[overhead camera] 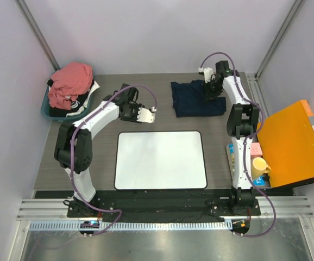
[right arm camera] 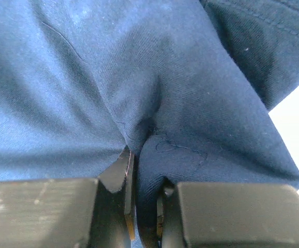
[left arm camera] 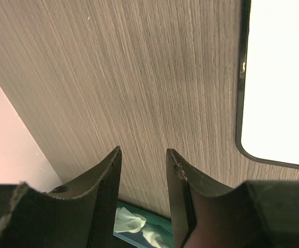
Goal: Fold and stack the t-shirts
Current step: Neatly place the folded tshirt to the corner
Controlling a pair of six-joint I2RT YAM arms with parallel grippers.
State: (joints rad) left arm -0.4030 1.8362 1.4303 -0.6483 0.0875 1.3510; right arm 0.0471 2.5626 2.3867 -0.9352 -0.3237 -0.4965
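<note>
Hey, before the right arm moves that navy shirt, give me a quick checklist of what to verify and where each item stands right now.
1. Grip: ok, the right gripper pinches a fold of the navy t-shirt.
2. Spare arm free: ok, the left gripper has its jaws apart over the bare table, holding nothing.
3. Landing spot: ok, nothing lies on the white mat.
4. Other shirt out of the way: ok, the salmon-pink t-shirt is heaped in the teal bin at far left.
5. How many layers are pinched: cannot tell.

Matt cloth navy t-shirt (right arm camera: 139, 77), wood-grain table (left arm camera: 129, 77)
</note>
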